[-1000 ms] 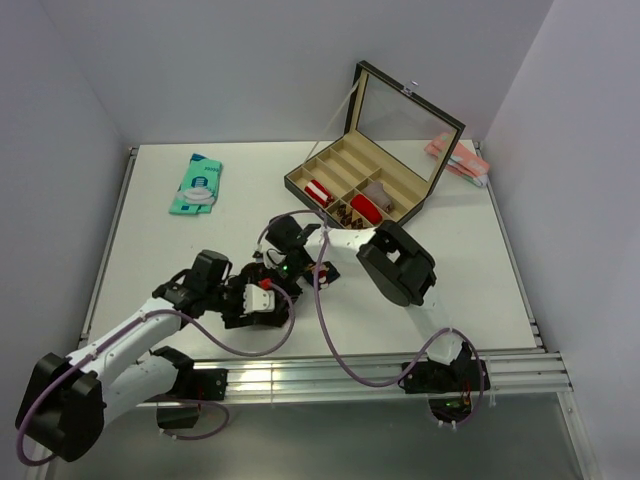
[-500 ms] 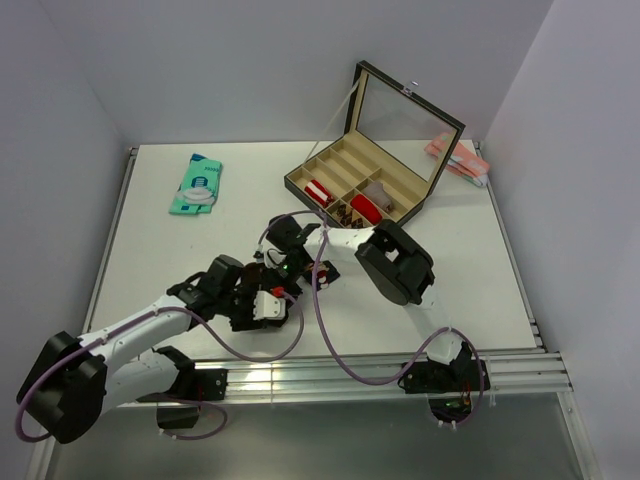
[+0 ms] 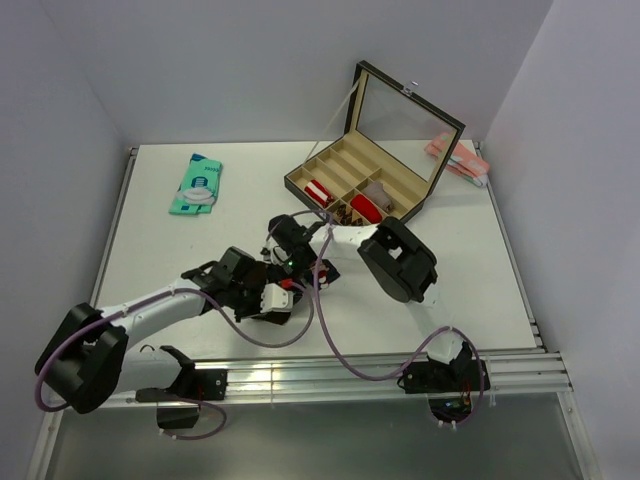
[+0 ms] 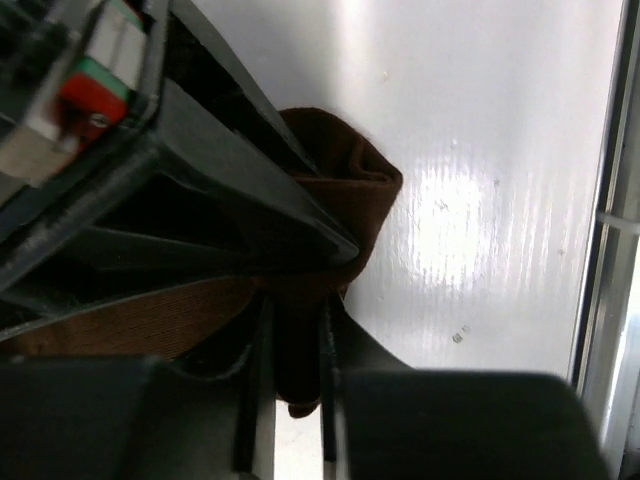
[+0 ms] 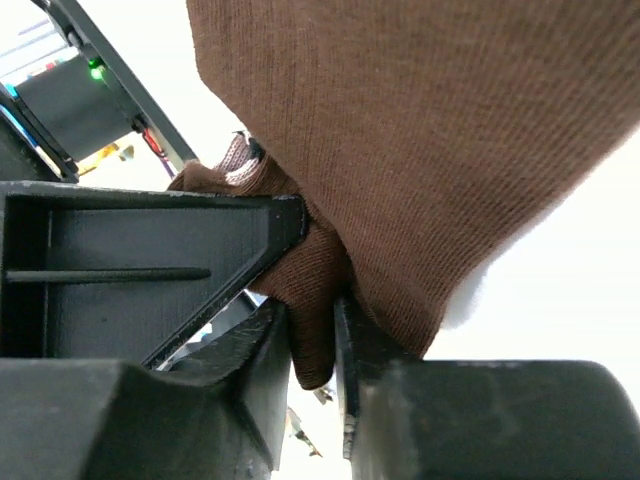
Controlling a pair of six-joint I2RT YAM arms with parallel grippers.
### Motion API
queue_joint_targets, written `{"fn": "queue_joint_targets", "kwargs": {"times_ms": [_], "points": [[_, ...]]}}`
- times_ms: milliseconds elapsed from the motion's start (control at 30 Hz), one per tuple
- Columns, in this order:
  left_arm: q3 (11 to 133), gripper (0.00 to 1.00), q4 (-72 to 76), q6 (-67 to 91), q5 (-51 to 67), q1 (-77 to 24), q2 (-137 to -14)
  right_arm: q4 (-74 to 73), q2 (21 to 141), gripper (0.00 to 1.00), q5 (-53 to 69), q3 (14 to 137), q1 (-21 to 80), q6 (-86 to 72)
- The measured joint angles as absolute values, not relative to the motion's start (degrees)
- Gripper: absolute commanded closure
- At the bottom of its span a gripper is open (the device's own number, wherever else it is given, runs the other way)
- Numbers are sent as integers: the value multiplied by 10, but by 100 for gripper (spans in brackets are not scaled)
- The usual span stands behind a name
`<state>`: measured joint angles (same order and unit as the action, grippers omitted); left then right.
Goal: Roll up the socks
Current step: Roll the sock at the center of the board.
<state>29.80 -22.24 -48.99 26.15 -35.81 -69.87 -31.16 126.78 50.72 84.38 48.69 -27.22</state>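
Note:
A dark brown sock (image 4: 345,180) lies bunched on the white table, folded over on itself. In the left wrist view my left gripper (image 4: 292,340) is shut on a fold of it, with fabric pinched between the narrow jaws. My right gripper (image 5: 310,320) is shut on another fold of the same sock (image 5: 430,130), whose ribbed cloth fills the upper part of that view. From above, the left gripper (image 3: 272,297) and right gripper (image 3: 284,262) meet nose to nose left of the table's centre, towards the near edge. They hide the sock almost wholly.
An open compartment box (image 3: 300,183) stands at the back right, with a red roll (image 3: 362,208) and a striped roll (image 3: 318,190) inside. A teal packet (image 3: 196,183) lies back left. A pink item (image 3: 455,158) sits by the right wall. The aluminium rail (image 3: 330,375) runs along the near edge.
My left arm has swung right and forward to meet the right gripper, and its jaws have closed from wide onto the sock. The right gripper has stayed in place.

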Motion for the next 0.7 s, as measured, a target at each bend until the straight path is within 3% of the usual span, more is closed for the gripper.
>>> {"fn": "queue_joint_targets", "kwargs": {"times_ms": [67,233,700], "points": [[316,100,-232,-485,268,-358,-721,-301,1261,59,506,830,483,-281],[333,100,-238,-489,301,-350,-743,-244,1199,43,459,760,480,-306],[497,100,-472,-623,460,-209,-945,-52,845,39,179,450,439,-386]]}}
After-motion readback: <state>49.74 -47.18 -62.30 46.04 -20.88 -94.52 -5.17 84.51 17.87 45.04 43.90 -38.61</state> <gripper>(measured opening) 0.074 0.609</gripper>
